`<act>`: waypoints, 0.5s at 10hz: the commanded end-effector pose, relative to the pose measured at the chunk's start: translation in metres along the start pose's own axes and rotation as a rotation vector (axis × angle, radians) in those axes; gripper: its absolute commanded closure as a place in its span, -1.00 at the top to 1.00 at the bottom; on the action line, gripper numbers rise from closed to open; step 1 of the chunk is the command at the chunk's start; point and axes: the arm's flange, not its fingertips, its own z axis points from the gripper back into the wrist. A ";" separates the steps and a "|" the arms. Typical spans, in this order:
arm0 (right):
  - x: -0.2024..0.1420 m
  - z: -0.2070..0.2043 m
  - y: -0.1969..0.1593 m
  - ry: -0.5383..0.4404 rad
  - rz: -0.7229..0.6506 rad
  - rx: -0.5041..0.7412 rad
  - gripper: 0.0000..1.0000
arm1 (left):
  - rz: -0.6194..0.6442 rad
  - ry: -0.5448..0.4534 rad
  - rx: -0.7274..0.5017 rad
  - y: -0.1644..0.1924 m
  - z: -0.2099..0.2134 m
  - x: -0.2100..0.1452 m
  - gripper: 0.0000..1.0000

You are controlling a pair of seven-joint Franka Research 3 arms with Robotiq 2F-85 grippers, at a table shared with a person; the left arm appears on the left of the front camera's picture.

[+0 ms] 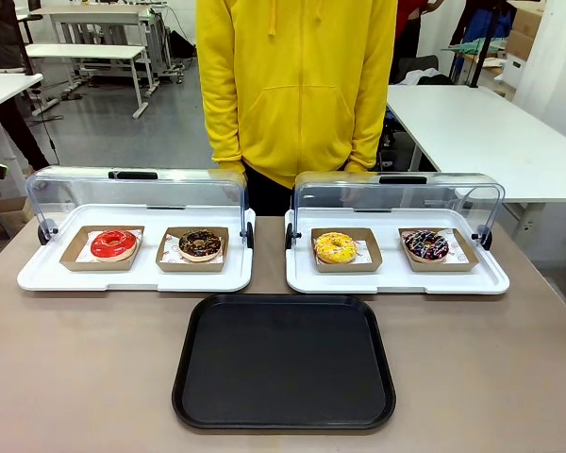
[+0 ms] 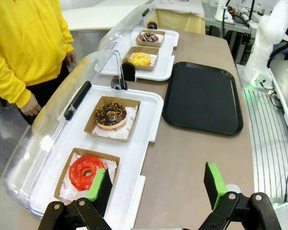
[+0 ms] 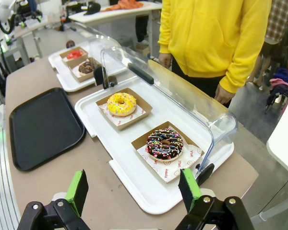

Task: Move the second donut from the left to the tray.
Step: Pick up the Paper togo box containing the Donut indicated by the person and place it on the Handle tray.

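Note:
The second donut from the left is dark chocolate-glazed with light crumbs and sits in a brown cardboard holder on the left white display tray. The black tray lies empty at the table's near middle. My left gripper hovers open over the table edge near the red donut, apart from the chocolate one. My right gripper hangs open off to the right of the right display tray, holding nothing.
A red-glazed donut sits left of the target. The right display tray holds a yellow donut and a sprinkled dark donut. Both clear lids stand raised behind. A person in yellow stands at the far side.

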 end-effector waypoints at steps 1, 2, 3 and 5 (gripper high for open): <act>0.001 -0.001 -0.002 -0.024 0.018 -0.005 1.00 | -0.002 -0.002 -0.001 0.001 0.001 0.003 1.00; 0.001 -0.001 -0.002 -0.024 0.018 -0.005 1.00 | -0.002 -0.002 -0.001 0.001 0.001 0.003 1.00; 0.001 -0.001 -0.002 -0.024 0.018 -0.005 1.00 | -0.002 -0.002 -0.001 0.001 0.001 0.003 1.00; 0.001 -0.001 -0.002 -0.024 0.018 -0.005 1.00 | -0.002 -0.002 -0.001 0.001 0.001 0.003 1.00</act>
